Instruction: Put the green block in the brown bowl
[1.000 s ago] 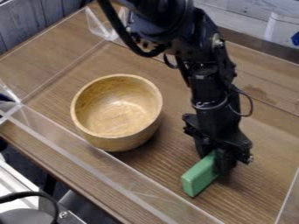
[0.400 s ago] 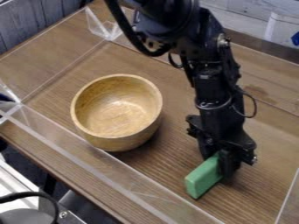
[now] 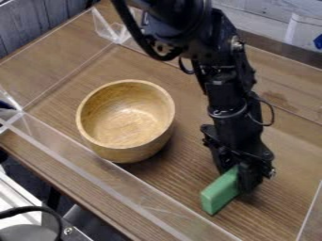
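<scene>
The green block (image 3: 223, 192) lies on the wooden table near the front right, angled with its far end up against my gripper (image 3: 249, 170). The gripper points steeply down at that far end, and its dark fingers (image 3: 258, 168) merge with the block's top edge, so the gap between the jaws does not show. I cannot tell whether the fingers straddle the block or only touch it. The brown bowl (image 3: 126, 119), round, deep and empty, stands upright to the left of the gripper, a short gap away.
A clear plastic wall (image 3: 113, 202) runs along the front edge of the table, close to the block. A second clear wall (image 3: 310, 212) rises at the right. The black arm (image 3: 189, 38) reaches in from the top centre.
The green block has slid slightly toward the lower right. The arm and gripper have stayed almost in place, and the bowl has not moved.
</scene>
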Motion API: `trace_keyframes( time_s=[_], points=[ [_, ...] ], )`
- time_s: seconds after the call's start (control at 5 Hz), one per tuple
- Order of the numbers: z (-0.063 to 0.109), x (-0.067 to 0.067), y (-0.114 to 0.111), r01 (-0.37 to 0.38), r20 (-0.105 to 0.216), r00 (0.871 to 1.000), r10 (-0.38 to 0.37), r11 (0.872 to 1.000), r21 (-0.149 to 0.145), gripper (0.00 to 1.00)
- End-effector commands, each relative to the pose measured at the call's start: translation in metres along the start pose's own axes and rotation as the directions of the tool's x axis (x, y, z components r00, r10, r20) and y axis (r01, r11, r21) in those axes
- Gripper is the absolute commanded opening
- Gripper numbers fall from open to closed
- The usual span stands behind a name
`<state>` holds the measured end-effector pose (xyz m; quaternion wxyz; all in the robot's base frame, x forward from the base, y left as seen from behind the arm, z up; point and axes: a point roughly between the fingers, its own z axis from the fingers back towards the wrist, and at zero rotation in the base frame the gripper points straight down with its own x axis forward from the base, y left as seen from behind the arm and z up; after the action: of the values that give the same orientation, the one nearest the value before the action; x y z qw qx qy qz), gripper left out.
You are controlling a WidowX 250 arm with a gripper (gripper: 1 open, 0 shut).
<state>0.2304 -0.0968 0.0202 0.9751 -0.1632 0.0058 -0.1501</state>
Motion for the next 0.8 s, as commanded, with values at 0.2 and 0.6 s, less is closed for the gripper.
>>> trace_keyframes(
  time_s=[0.2, 0.6],
  points=[
    [0.002, 0.0, 0.008, 0.06, 0.03, 0.998, -0.059, 0.998, -0.026, 0.0],
    [0.024, -0.007, 0.002, 0.107, 0.058, 0.993, -0.105, 0.994, -0.02, 0.0]
  ],
)
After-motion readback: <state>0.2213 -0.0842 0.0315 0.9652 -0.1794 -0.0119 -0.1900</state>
